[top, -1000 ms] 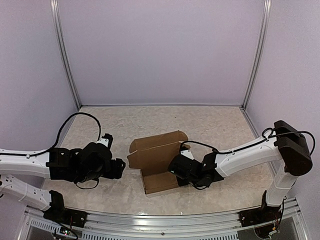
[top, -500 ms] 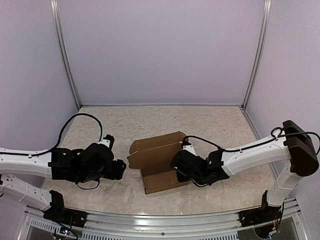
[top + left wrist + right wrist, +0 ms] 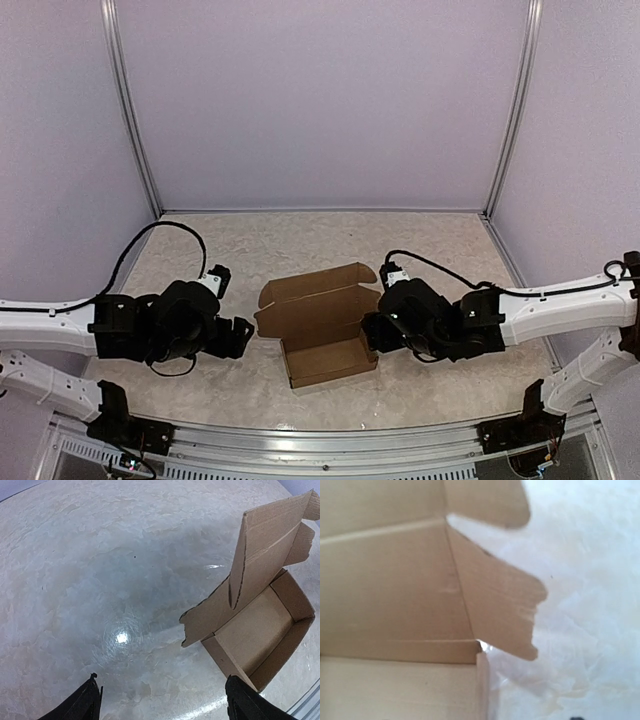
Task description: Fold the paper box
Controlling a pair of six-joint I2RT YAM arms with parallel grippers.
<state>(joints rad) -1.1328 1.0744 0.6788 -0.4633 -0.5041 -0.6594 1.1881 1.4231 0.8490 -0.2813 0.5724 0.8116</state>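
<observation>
The paper box [image 3: 322, 345] is a brown cardboard tray in mid-table, its lid [image 3: 312, 298] standing up at the back with side flaps loose. My left gripper [image 3: 240, 338] hovers just left of the box and apart from it. It shows in the left wrist view as my left gripper [image 3: 162, 702], open over bare table, with the box [image 3: 257, 630] to its right. My right gripper [image 3: 374, 335] is at the box's right end. Its wrist view is filled by the box's corner [image 3: 481, 652] and a torn flap [image 3: 505, 610]. Only a dark fingertip [image 3: 576, 718] shows, far off centre, so the jaws stand apart.
The marble-patterned tabletop [image 3: 420, 250] is closed in by lilac walls at the back and both sides. A metal rail [image 3: 320, 440] runs along the near edge. A black cable [image 3: 160, 240] loops over the left arm.
My right gripper has opened, let go of the box's right end and risen above it. The box stays in place. The left arm has barely shifted.
</observation>
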